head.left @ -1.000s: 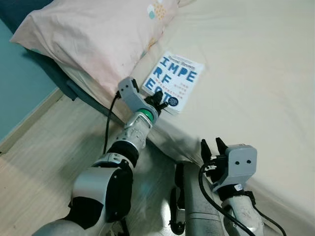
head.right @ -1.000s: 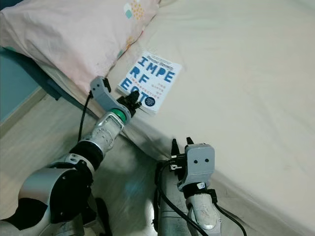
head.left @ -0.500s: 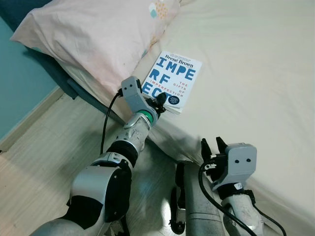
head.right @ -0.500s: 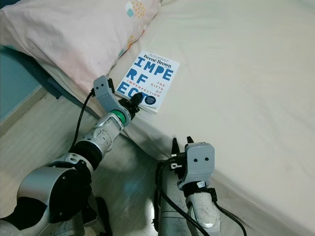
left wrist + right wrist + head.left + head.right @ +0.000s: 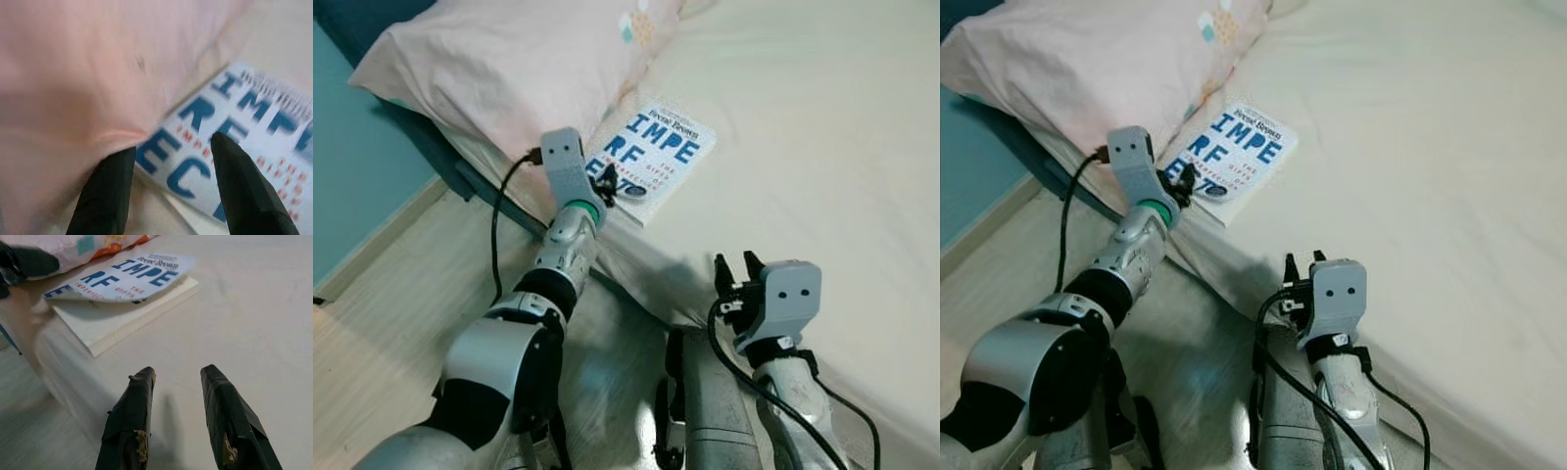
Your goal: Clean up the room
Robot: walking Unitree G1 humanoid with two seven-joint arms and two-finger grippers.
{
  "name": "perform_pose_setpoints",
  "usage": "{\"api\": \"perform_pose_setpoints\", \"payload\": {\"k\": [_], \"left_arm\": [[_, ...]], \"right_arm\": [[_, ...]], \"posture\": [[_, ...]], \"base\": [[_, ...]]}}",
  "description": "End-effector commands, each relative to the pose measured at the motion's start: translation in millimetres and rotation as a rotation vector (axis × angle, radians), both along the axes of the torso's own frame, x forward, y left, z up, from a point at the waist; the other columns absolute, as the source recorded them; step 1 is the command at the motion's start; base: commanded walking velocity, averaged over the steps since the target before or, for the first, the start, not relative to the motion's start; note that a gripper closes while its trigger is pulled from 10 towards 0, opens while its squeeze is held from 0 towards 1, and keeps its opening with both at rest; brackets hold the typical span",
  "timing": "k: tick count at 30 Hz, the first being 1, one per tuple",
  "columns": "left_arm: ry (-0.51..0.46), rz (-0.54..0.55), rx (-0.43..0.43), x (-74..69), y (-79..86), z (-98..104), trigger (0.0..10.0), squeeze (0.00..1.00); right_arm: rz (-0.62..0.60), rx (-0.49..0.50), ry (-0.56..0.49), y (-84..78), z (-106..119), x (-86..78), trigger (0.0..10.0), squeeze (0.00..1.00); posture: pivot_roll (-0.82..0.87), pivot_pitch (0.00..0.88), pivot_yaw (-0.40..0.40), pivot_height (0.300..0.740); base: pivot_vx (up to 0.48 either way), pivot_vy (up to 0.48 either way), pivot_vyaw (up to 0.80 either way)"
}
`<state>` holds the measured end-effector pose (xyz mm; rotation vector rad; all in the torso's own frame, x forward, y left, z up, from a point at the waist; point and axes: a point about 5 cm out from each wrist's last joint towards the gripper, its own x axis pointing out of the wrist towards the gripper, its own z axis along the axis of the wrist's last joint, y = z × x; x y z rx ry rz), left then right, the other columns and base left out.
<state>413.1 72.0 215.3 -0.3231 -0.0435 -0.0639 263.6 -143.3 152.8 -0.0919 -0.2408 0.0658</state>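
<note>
A white paperback book (image 5: 658, 152) with big blue letters lies on the cream bed (image 5: 822, 147), close to the pink pillow (image 5: 509, 69). My left gripper (image 5: 607, 186) is at the book's near corner, beside the pillow. In the left wrist view this gripper (image 5: 173, 143) is open, one finger against the pillow (image 5: 98, 63) and the other over the book's cover (image 5: 254, 127). The right wrist view has the cover (image 5: 127, 276) curled up off the pages. My right gripper (image 5: 734, 269) is open over the bed's near edge with nothing in it.
Pale wood floor (image 5: 401, 294) runs along the bed's left side, below a teal wall (image 5: 342, 147). The dark bed frame (image 5: 440, 162) shows under the pillow. A wide stretch of bare sheet spreads to the right of the book.
My left gripper has slid left along the book's near edge to the corner by the pillow. The right arm has moved slightly forward.
</note>
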Motion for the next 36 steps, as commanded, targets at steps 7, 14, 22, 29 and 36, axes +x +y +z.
{"api": "perform_pose_setpoints", "payload": {"k": [7, 14, 22, 29, 36], "left_arm": [[-0.016, -0.22, -0.039, -17.1, -7.3, -35, 10.0, 0.0], [-0.307, -0.437, 0.354, -88.5, 17.0, -30, 10.0, 0.0], [-0.302, -0.29, 0.41, -109.8, 48.9, -42, 10.0, 0.0], [-0.222, -0.217, 0.375, -95.7, 48.6, -48, 10.0, 0.0], [-0.143, -0.274, 0.407, -108.8, 44.7, -53, 10.0, 0.0]], "right_arm": [[-0.016, 0.004, 0.029, -9.6, -12, 0.3, 10.0, 0.0], [-0.011, 0.01, 0.019, -11.0, -13, 5.4, 10.0, 0.0], [0.037, 0.032, -0.026, 2.5, -4, 13.5, 10.0, 0.0], [0.029, 0.033, -0.022, -0.8, -6, 19.3, 10.0, 0.0], [0.016, 0.026, 0.007, -7.0, -16, 19.0, 10.0, 0.0]], "posture": [[-0.19, 0.228, 0.046, 0.586], [-0.08, 0.177, 0.018, 0.586], [-0.04, 0.13, -0.006, 0.586], [-0.05, 0.12, -0.034, 0.61], [-0.04, 0.104, -0.034, 0.63]], "base": [[0.0, 0.0, 0.0], [0.0, 0.0, 0.0], [0.0, 0.0, 0.0], [0.0, 0.0, 0.0], [0.0, 0.0, 0.0]]}}
